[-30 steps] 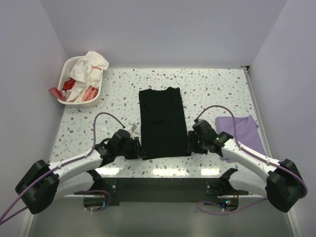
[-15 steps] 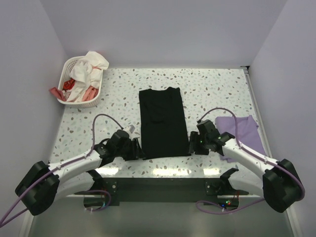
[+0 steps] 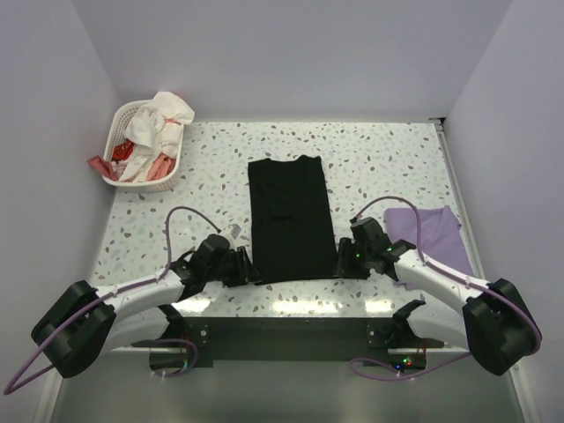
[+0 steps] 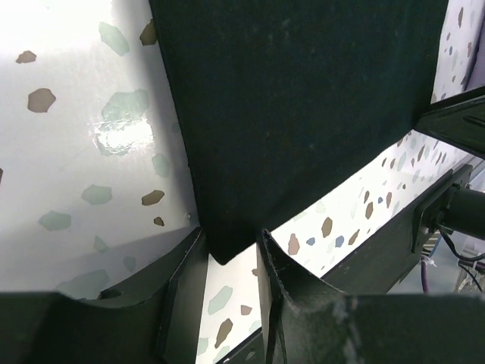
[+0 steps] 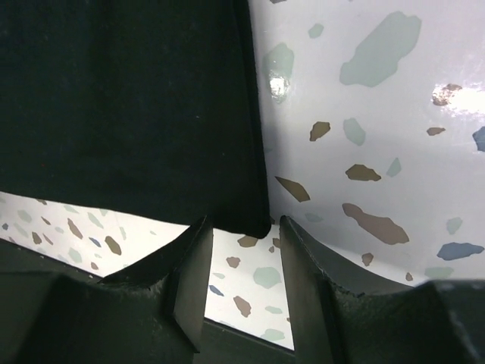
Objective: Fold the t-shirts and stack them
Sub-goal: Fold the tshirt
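L gripper (image 3: 245, 267) sits low on the table (image 3: 388, 159) at the near-left corner of the black tee (image 3: 289, 216). In the L wrist view its fingers (image 4: 180, 299) stand part-way apart with speckled tabletop showing between them. The hem corner pokes into the mouth, so it straddles the cloth but has nothing pinched.

The black tee lies mid-table, already narrowed to a long strip. Its long axis runs straight away from the arm bases, collar end far and hem near. The hem edge runs L-R between the two tools, and each arm is nearest its own-side corner.

R gripper (image 3: 344, 262) mirrors this at the near-right corner. Its fingers (image 5: 189, 273) are about as wide apart, with the corner tip at the gap and bare table between the pads, so no grip here either. Whether either lower finger is under the fabric yet is hard to tell, prob. not.

Next move prob. turns on both jaws closing on the corners and carrying the hem fwd along the long axis toward the collar.

The lavender tee (image 3: 432, 231) lies flat to the right, just beyond the R arm and well apart from the black one.
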Action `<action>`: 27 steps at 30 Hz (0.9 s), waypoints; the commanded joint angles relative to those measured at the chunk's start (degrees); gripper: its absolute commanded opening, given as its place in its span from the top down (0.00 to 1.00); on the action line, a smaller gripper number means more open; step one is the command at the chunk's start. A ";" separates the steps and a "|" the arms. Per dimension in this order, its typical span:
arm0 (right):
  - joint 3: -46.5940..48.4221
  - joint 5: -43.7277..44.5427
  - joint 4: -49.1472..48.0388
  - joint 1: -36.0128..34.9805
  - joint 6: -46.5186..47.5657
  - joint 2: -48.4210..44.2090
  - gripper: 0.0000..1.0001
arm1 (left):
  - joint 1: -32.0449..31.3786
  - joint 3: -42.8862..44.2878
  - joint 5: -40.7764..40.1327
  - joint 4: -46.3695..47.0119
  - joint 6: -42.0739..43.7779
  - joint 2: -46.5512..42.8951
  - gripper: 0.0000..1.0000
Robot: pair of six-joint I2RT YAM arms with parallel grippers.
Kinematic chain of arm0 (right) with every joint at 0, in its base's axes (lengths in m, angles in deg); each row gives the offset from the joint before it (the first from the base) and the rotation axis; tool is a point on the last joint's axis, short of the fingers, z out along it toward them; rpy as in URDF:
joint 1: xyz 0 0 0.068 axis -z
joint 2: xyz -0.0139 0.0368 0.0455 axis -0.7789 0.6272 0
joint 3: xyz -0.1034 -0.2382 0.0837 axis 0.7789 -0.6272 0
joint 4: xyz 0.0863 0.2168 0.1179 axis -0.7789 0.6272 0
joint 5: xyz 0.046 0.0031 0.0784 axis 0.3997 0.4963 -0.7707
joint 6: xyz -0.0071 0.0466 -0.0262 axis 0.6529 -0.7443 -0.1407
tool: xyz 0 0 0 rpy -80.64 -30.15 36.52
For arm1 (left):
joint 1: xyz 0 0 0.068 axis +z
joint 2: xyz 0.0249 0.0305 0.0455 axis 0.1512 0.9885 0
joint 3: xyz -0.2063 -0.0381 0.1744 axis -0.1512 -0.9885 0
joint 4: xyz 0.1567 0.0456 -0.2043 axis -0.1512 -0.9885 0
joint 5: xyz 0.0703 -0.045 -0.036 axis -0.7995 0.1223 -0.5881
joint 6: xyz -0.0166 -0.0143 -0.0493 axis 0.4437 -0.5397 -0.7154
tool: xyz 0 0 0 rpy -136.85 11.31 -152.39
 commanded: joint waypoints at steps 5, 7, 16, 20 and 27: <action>-2.15 -1.26 -5.93 0.13 -1.32 2.84 0.58 | -0.70 -2.61 -2.98 -0.11 -0.14 3.02 0.66; -2.41 -1.52 -7.07 0.22 -1.58 3.45 0.60 | -1.23 -3.05 -3.06 0.77 -0.66 3.37 0.67; -3.73 -3.54 -5.85 0.13 -2.20 -1.27 0.93 | -1.67 -3.58 -2.01 -1.51 -2.33 -0.57 0.88; -4.61 -5.21 -3.39 0.13 -2.29 -5.85 1.00 | -1.76 -3.67 -1.48 -6.08 -2.51 -6.11 0.95; -6.98 -8.73 2.75 0.13 -2.99 -15.78 1.00 | -1.76 -3.85 0.71 -14.42 -2.86 -15.86 1.00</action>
